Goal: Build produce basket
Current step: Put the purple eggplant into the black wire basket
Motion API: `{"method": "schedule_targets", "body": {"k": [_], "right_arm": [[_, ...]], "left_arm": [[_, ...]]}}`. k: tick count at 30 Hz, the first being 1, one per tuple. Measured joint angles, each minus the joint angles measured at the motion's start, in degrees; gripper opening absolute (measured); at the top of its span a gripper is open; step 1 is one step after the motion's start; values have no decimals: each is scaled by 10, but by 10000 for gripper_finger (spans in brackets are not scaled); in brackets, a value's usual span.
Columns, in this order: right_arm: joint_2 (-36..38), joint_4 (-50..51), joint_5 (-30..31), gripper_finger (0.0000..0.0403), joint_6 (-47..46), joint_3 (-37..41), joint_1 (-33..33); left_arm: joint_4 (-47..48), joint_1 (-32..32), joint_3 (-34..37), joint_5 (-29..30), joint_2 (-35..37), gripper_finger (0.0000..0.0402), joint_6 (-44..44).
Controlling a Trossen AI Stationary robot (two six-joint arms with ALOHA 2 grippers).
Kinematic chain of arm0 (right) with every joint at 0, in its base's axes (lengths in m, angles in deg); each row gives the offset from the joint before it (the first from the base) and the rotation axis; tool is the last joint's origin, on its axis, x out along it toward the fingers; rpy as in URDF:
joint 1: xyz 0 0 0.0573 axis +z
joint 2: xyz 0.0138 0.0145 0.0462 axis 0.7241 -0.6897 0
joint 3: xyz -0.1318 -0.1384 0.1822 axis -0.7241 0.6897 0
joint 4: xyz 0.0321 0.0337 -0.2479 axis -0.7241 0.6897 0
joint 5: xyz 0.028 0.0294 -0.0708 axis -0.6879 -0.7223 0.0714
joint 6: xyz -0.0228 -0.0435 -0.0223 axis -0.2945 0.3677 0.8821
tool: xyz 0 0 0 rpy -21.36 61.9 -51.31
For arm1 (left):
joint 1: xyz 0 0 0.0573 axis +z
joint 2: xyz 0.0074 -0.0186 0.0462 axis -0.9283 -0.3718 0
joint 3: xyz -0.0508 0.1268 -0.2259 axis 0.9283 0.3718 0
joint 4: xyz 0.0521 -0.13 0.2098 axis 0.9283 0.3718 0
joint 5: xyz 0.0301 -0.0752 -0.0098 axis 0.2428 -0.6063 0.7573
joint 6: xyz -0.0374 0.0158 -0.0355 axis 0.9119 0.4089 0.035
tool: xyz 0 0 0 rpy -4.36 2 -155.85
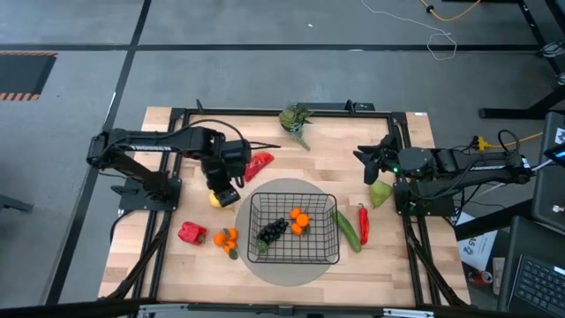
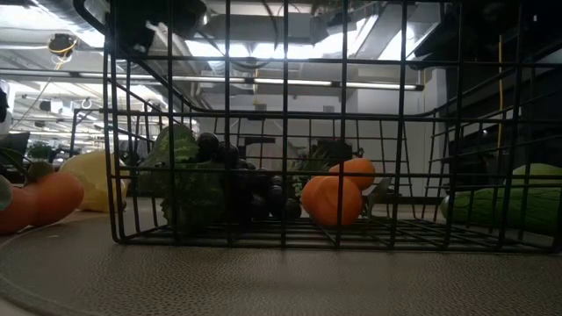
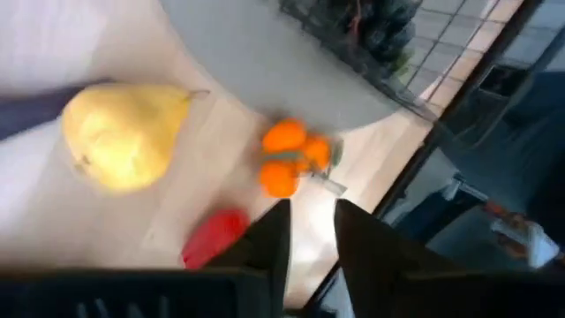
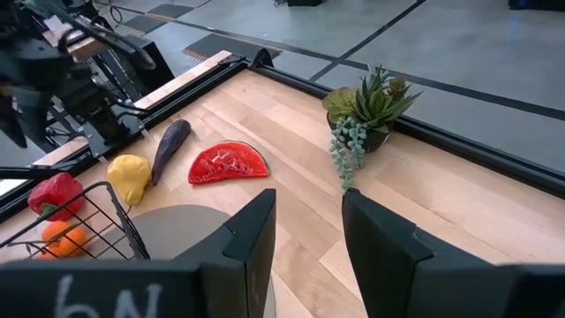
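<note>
Left gripper is above the yellow pear just left of the wire basket; its fingers stand slightly parted with nothing between them. Right gripper waits at the table's right side, fingers parted and holding nothing. The basket, on the grey round mat, contains dark grapes and oranges

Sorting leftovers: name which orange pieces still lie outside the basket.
The orange cluster on bare wood beside the red pepper; the other oranges sit inside the basket beside the grapes.
</note>
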Motion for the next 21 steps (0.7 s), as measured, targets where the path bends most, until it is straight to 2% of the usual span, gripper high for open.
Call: {"method": "schedule_targets", "body": {"k": [13,21], "right_arm": [[0,4,0,134,-1,0,0],[0,4,0,134,1,0,0]], "left_arm": [[57,0,0,64,25,48,25],[97,0,0,112,31,44,51]]}}
